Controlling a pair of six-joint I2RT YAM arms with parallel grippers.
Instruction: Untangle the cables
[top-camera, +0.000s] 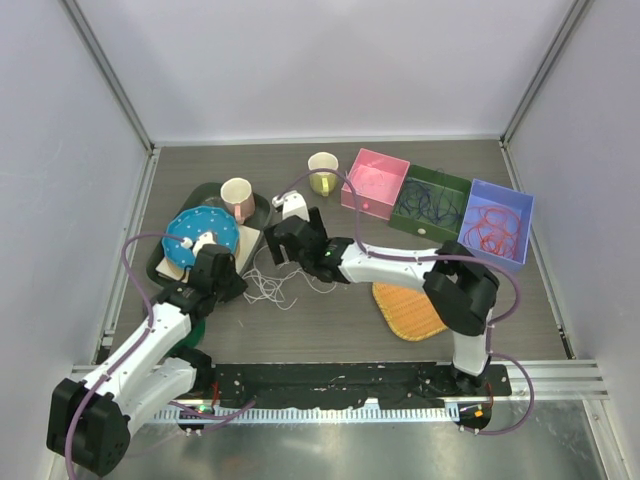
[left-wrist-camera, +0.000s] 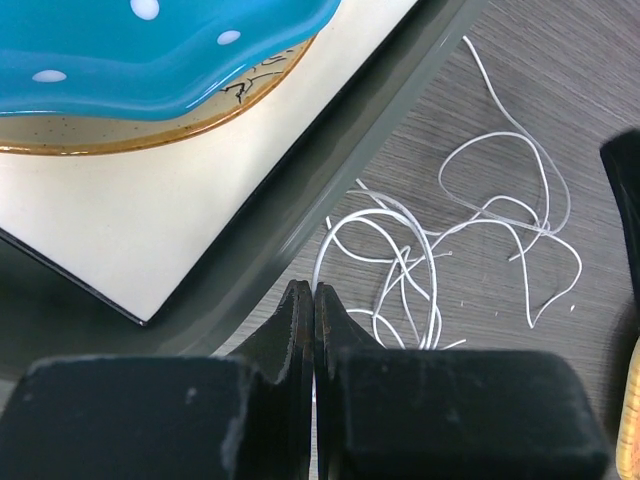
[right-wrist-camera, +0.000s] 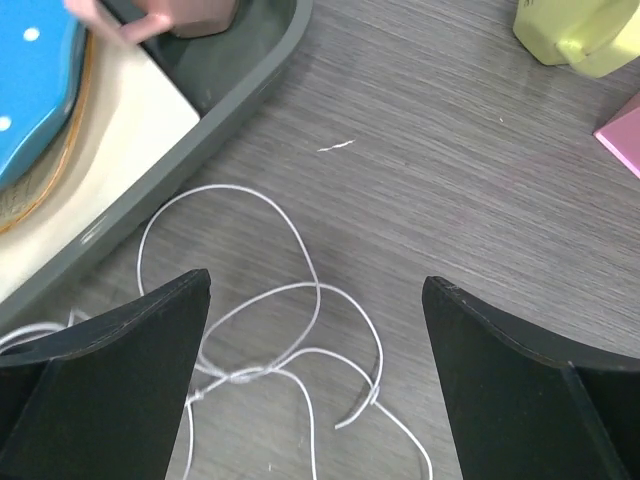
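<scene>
A grey wood-grain table (top-camera: 300, 330) is enclosed by a white left panel (top-camera: 50, 200), a white right panel (top-camera: 600, 200) and a white far panel (top-camera: 320, 60), joined by aluminium corner posts (top-camera: 110, 75). An aluminium rail (top-camera: 560, 372) is fixed along the near edge. Everything is evenly, softly lit.

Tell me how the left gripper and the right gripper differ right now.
The left gripper is shut tight; the right gripper is wide open. The left gripper sits beside the white cable; the right gripper hovers over its loops. Both are black.
</scene>
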